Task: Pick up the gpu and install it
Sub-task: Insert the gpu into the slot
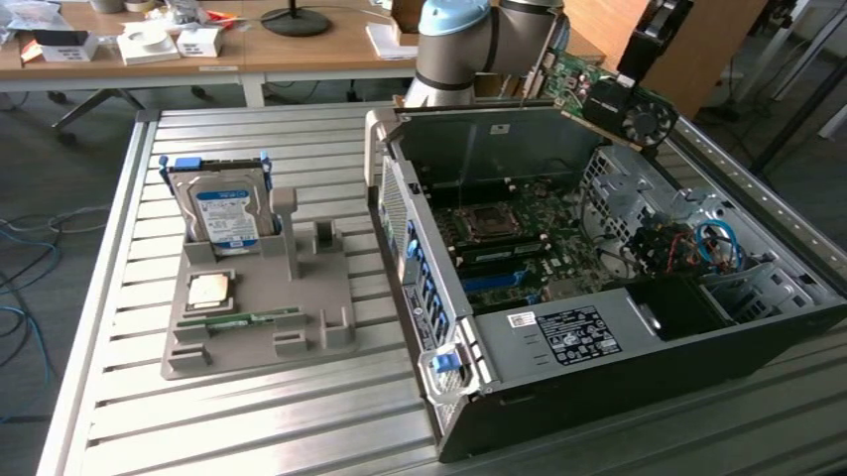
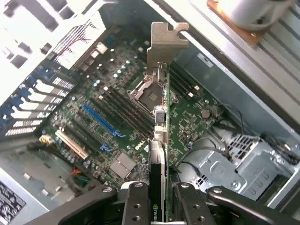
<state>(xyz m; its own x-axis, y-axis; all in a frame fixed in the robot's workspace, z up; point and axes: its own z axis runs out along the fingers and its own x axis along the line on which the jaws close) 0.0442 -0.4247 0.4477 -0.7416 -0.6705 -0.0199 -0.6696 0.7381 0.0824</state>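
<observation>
Gripper (image 2: 159,194) jaws partly closed, pinching gpu (image 1: 613,98) in air above open tower case (image 1: 636,392).
Thin green board, black fan shroud (image 1: 645,118), stamped silver end bracket (image 2: 165,43); white label (image 1: 578,335) on grey power supply (image 1: 510,349) too small to read.

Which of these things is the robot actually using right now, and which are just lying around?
In use: gpu, clamped in the gripper over the open case; motherboard inside it.
Lying about: hard drive, processor, memory stick, all on the grey holder.
</observation>
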